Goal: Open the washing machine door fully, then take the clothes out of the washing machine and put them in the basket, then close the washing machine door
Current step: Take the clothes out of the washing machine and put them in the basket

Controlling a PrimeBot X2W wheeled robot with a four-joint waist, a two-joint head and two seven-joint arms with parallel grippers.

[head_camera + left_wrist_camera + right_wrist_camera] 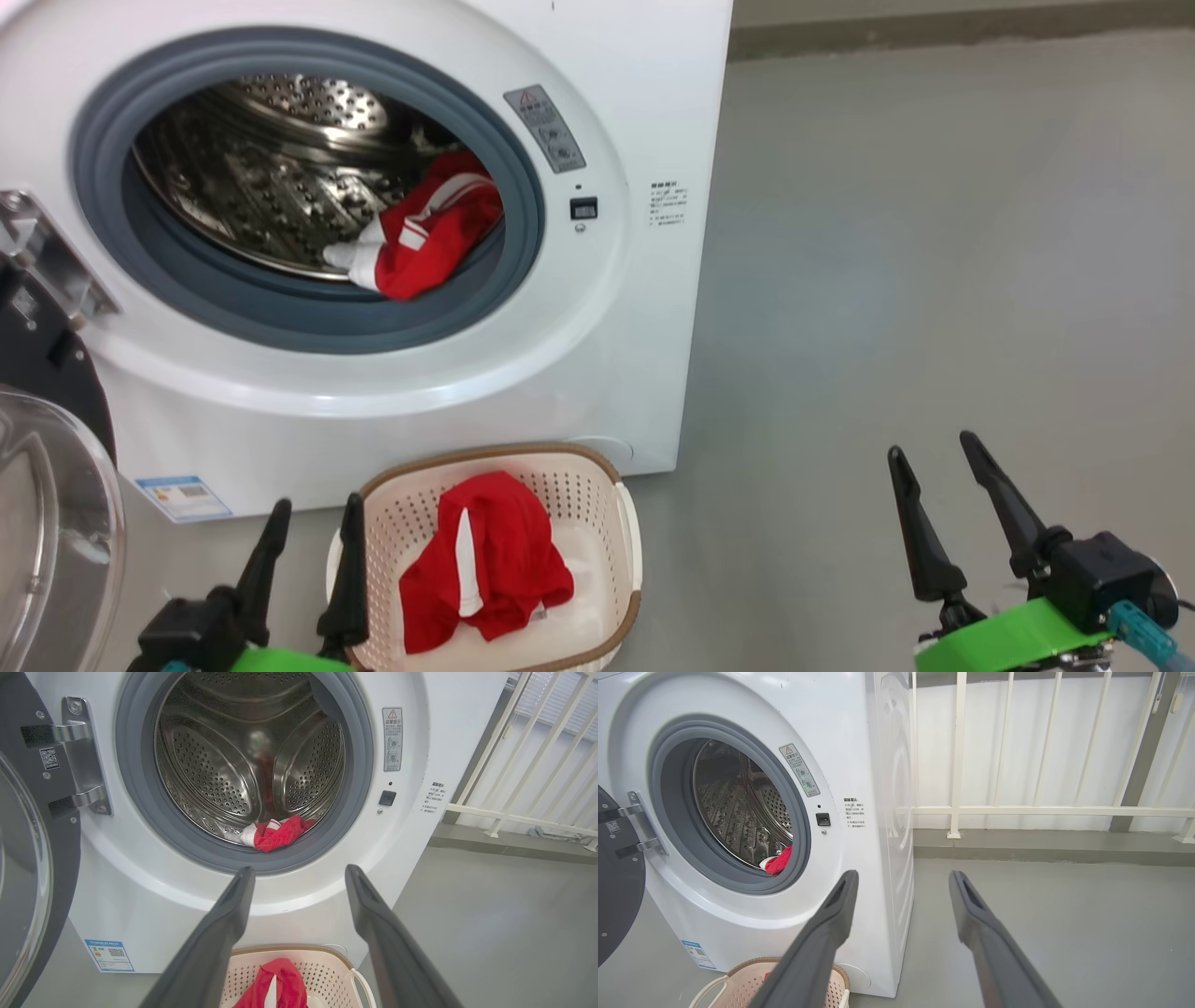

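Observation:
The washing machine [644, 112] stands with its door [51, 523] swung wide to the left, hinge side showing. One of the red clothes [425, 238] with white trim lies at the drum's front lip, also seen in the left wrist view as a red garment [278, 833] and in the right wrist view [781, 861]. Another red garment [485, 560] lies in the cream basket [630, 532] on the floor before the machine. My left gripper [313, 509] is open beside the basket's left rim, holding nothing. My right gripper [934, 443] is open over bare floor at the right.
Grey floor [934, 233] spreads to the right of the machine. A white railing [1041, 810] on a low kerb runs behind it. The open door's glass bowl [21, 872] juts out at the left.

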